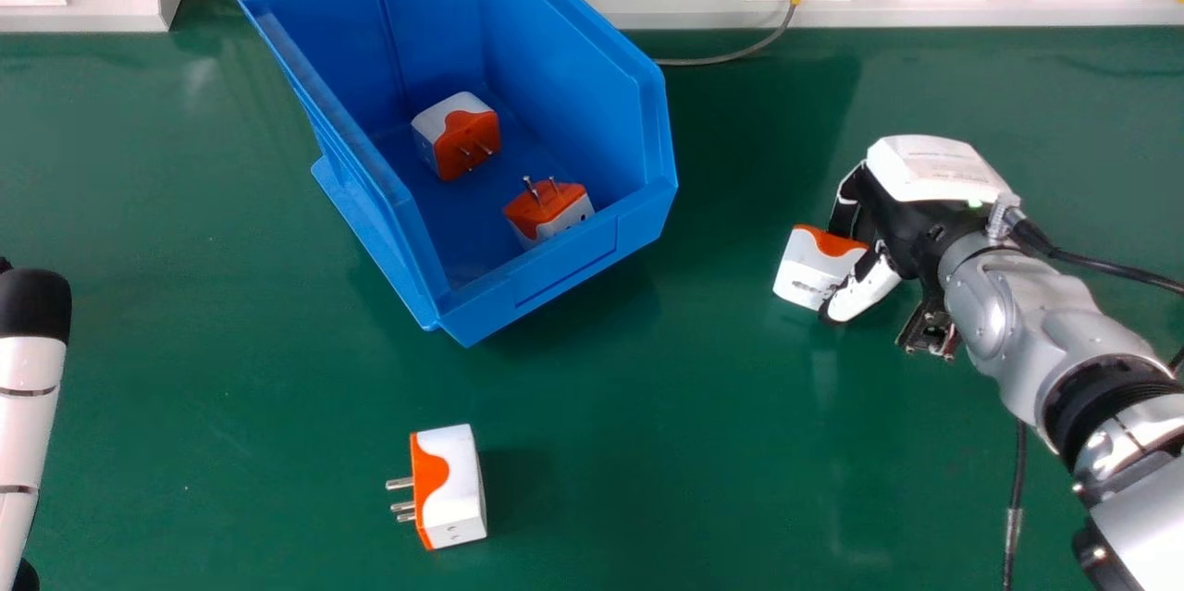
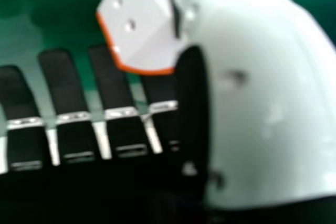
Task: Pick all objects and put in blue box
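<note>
Right of the blue box (image 1: pixel 569 272) in the head view, the right hand (image 1: pixel 911 226) pinches a plug adapter (image 1: pixel 803 275); the left hand (image 1: pixel 30 387), relaxed, shows at the left edge. In the right hand view, the grip looks shallow, so the adapter might twist free if it clips the rim.
</note>
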Tool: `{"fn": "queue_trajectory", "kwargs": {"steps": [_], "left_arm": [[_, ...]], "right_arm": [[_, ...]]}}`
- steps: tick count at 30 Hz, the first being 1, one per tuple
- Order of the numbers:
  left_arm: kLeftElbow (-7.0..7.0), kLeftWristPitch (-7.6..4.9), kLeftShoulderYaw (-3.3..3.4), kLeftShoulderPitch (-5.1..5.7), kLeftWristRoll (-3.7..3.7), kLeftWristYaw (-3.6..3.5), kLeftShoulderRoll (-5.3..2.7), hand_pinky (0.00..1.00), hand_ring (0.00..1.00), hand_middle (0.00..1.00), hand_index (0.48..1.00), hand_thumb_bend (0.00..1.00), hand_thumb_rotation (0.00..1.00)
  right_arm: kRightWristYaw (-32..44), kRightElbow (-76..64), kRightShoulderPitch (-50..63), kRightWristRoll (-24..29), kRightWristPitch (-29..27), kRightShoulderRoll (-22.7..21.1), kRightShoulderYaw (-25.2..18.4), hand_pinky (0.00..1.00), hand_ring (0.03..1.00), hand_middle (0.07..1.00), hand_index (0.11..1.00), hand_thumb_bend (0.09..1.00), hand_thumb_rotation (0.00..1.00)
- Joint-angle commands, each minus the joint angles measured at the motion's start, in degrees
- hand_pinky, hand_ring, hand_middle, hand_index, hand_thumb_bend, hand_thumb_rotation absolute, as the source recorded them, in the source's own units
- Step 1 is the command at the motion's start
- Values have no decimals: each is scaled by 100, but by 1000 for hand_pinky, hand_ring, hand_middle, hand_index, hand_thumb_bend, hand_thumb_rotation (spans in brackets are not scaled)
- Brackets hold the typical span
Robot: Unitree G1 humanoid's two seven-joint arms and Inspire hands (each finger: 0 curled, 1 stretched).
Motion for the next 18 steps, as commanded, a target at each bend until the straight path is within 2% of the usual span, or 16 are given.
{"fn": "queue_trajectory", "kwargs": {"steps": [1,4,5,7,9,11,15,16,18], "left_arm": [[-221,4,35,66,6,47,-30,1000,1000,993,1000,646,800],[-255,35,25,75,30,65,-65,1000,1000,992,1000,651,796],[-251,36,27,71,3,46,-60,1000,1000,992,1000,651,796],[-261,52,22,70,19,45,-67,1000,1000,992,1000,652,792],[-250,46,10,50,47,41,-66,1000,1000,991,1000,652,790],[-240,51,-3,27,113,50,-65,1000,1000,991,1000,652,790],[-103,-9,-46,-81,75,12,-53,1000,1000,991,1000,652,792],[-59,-37,-50,-114,90,1,-44,1000,1000,991,1000,652,792],[33,-87,-70,-195,168,-9,-31,1000,1000,994,1000,644,791]], "right_arm": [[-176,-53,-221,-22,-36,-91,-1,399,501,559,507,497,158],[-254,-44,-209,20,-28,-61,-37,389,488,545,501,497,156],[-288,-43,-201,62,5,-36,-78,389,488,545,501,497,156],[-293,-38,-197,107,66,3,-117,372,469,528,497,495,155],[-351,-37,-182,118,88,27,-135,366,463,524,494,494,155],[-394,-39,-170,158,107,50,-185,365,463,525,494,493,155],[-657,-88,-143,136,171,92,-188,370,469,532,493,491,155],[-741,-106,-128,133,138,85,-184,370,469,532,493,491,155],[-908,-147,-80,176,8,43,-222,376,473,538,492,489,154]]}}
